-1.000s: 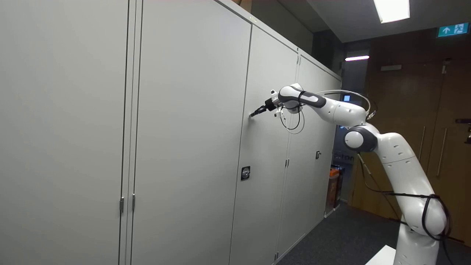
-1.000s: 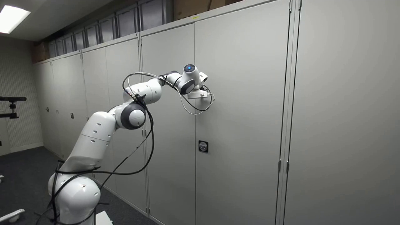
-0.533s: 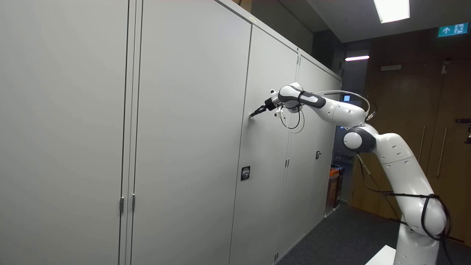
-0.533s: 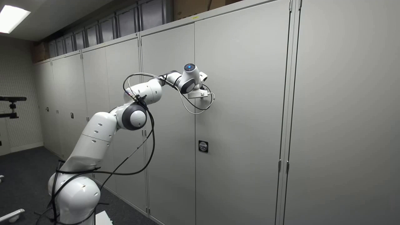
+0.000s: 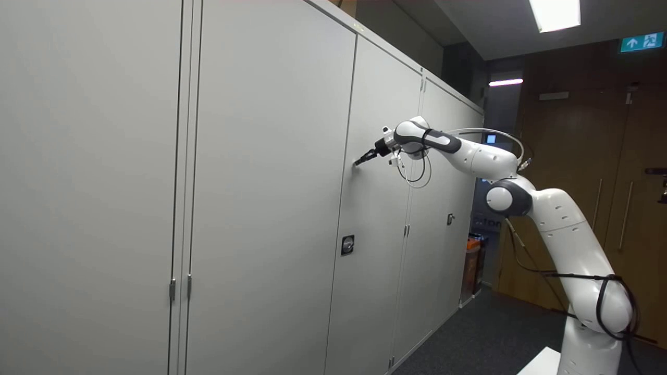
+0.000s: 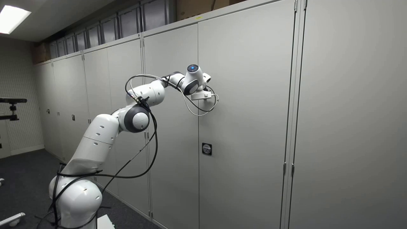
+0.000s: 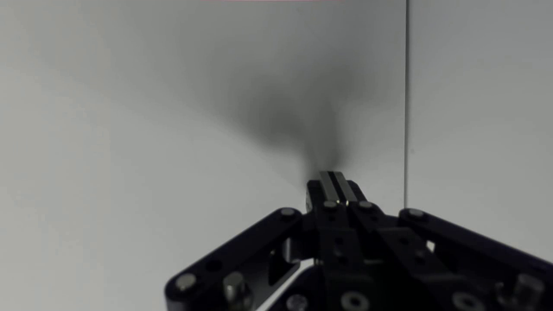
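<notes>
- Robotiq gripper [image 7: 332,176]: pinched together, empty, above the round door handle [image 5: 347,245].
- Too firm a push could scuff the cabinet door [image 5: 375,208]; contact unclear.

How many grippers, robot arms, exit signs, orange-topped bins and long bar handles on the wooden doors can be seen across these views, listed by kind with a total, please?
Gripper: 1
Robot arm: 1
Exit sign: 1
Orange-topped bin: 1
Long bar handles: 2
Total: 6
</notes>
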`<state>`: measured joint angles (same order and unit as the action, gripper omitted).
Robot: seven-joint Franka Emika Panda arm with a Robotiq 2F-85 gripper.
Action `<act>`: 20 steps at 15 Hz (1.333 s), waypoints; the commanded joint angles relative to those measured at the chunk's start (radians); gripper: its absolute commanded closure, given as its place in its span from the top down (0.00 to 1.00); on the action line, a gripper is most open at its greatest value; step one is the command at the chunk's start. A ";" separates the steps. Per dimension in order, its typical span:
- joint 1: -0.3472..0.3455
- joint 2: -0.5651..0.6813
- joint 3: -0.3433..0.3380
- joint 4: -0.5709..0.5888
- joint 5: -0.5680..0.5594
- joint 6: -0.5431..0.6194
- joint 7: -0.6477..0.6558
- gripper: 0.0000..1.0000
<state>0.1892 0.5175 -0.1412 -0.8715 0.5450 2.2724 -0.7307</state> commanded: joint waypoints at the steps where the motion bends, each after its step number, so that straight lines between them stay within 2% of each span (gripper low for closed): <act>1: 0.003 0.011 -0.004 0.032 -0.008 0.035 -0.011 0.00; 12: 0.012 -0.084 -0.018 -0.034 -0.027 0.020 -0.001 0.00; 20: 0.009 -0.182 -0.018 -0.097 -0.030 -0.096 -0.008 0.00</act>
<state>0.1936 0.4211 -0.1535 -0.8816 0.5278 2.2229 -0.7295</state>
